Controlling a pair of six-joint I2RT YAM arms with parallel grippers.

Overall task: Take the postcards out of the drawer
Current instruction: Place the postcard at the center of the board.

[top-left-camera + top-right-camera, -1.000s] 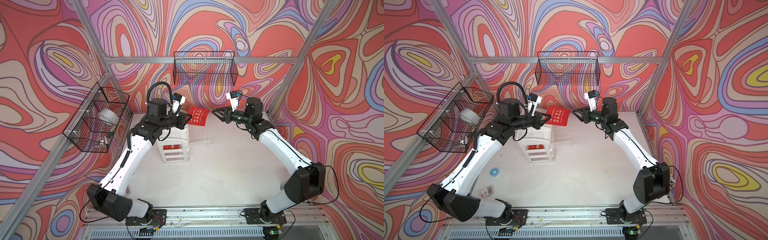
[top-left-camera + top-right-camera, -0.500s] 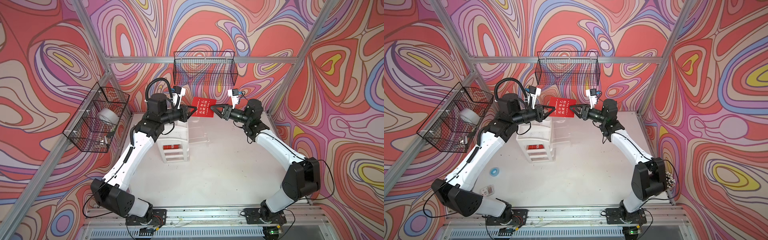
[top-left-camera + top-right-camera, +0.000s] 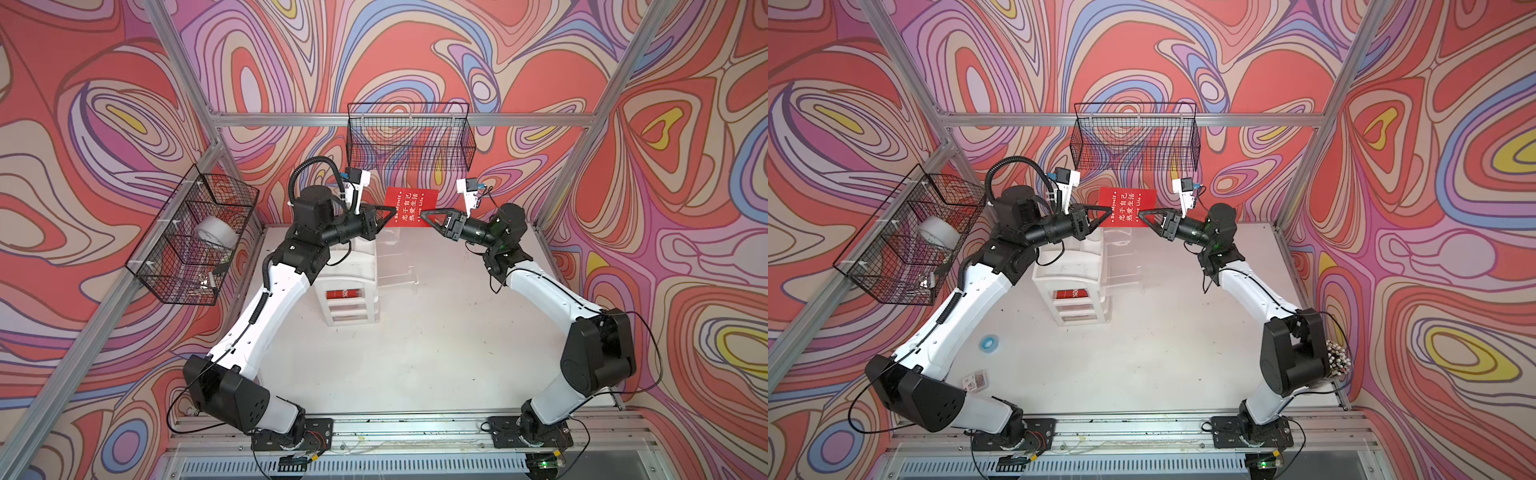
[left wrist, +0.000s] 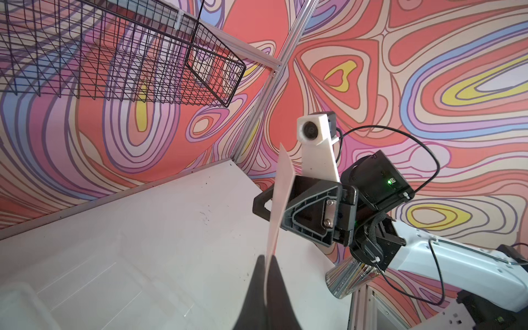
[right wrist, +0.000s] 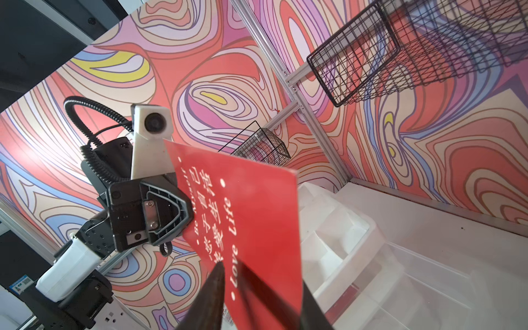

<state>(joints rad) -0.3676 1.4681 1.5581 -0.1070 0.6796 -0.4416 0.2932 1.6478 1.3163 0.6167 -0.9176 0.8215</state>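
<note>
The left gripper [image 3: 393, 211] clamps the postcard [image 3: 412, 206], whose long axis runs straight ahead to the right gripper [image 3: 424, 215]. There the jaws stand apart, astride the far edge.

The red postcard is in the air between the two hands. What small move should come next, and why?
Probably the right hand should close fully on the red postcard. The left hand pinches one edge of it in the air, and the right hand's jaws stand on either side of the opposite edge, seemingly with a gap. Only after that grip should the left hand let go.
</note>
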